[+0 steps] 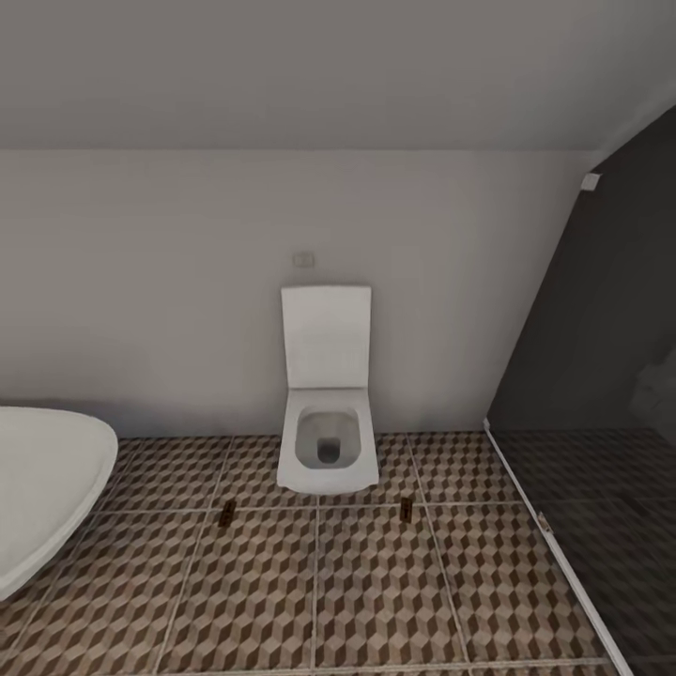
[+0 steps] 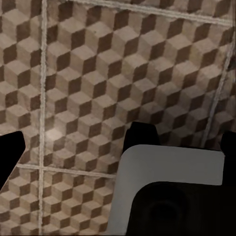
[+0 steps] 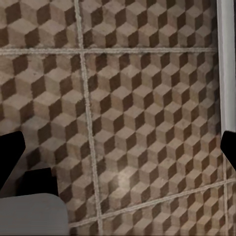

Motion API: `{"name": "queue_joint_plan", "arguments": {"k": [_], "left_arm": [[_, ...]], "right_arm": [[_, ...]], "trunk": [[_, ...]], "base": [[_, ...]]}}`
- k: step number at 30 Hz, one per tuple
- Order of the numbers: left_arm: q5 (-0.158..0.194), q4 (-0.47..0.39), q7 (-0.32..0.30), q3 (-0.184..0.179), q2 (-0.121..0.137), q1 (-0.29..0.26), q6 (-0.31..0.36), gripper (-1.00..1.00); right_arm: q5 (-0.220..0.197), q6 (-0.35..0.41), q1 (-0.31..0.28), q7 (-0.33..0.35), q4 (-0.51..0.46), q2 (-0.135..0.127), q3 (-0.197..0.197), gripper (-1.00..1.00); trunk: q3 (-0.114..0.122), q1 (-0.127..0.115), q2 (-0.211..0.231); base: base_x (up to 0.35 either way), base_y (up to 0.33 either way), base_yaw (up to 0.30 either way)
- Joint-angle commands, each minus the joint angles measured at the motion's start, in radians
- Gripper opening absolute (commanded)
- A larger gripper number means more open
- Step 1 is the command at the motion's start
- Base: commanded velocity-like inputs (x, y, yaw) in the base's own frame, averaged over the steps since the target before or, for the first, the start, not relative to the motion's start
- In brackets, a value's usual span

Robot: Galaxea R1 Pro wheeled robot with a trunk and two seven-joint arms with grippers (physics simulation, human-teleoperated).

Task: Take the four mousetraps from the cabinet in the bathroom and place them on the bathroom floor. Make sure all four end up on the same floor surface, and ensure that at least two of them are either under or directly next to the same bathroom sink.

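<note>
- In the left wrist view the left gripper [image 2: 118, 147] shows dark fingertips [image 2: 10, 152] at the frame's left and right edges, spread wide with nothing between them; it hangs released over the bathroom floor [image 2: 98, 73]. A grey and black part of the robot sits at the lower right of that frame.
- In the right wrist view the right gripper [image 3: 118, 152] is likewise spread wide and empty, dark tips [image 3: 10, 152] at both side edges, above cube-pattern tiles.
- In the head view two mousetraps lie on the floor in the lower middle: one [image 1: 227, 512] left of the toilet [image 1: 328, 413], one [image 1: 406, 509] right of it, well apart.
- Open tiled floor fills the lower centre of the frame. A white sink [image 1: 47, 498] bounds the lower left; a pale sill [image 1: 554, 554] and the dark shower area [image 1: 601, 376] bound the right.
- A small wall plate [image 1: 302, 258] sits above the toilet; any writing is too small to read.
</note>
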Motion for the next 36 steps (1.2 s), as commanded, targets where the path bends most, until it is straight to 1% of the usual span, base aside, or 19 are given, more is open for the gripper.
{"name": "queue_joint_plan", "arguments": {"k": [1, 4, 8, 15, 27, 36], "left_arm": [[0.01, -0.004, -0.003, -0.008, -0.002, 0.002, -0.003, 1.0], [0.01, -0.007, -0.003, -0.008, -0.009, 0.017, -0.003, 1.0], [0.01, -0.009, -0.003, -0.009, -0.012, 0.029, -0.003, 1.0], [0.01, -0.016, -0.004, -0.009, -0.014, 0.045, -0.002, 1.0], [0.01, -0.062, -0.004, -0.01, -0.014, 0.069, 0.001, 1.0], [0.009, -0.056, -0.004, -0.01, -0.013, 0.072, -0.001, 1.0]], "right_arm": [[-0.01, -0.002, 0.001, -0.002, 0.001, 0.001, 0.009, 1.0], [-0.01, -0.001, 0.011, -0.002, 0.002, 0.009, 0.009, 1.0], [-0.011, 0.002, 0.022, -0.001, 0.005, 0.019, 0.008, 1.0], [-0.012, 0.003, 0.037, -0.002, 0.029, 0.025, 0.008, 1.0], [-0.01, 0.002, 0.061, -0.001, 0.049, 0.031, 0.008, 1.0], [-0.01, 0.0, 0.064, -0.001, 0.049, 0.023, 0.007, 1.0]], "trunk": [[0.002, -0.004, 0.007], [0.012, -0.015, 0.028], [0.024, -0.031, 0.056], [0.046, -0.058, 0.105], [0.046, -0.058, 0.105], [0.046, -0.058, 0.105]], "base": [[0.0, 0.0, 0.0], [0.0, 0.0, 0.0], [0.0, 0.0, 0.0], [0.0, 0.0, 0.0], [0.0, 0.0, 0.0], [0.0, 0.0, 0.0]]}}
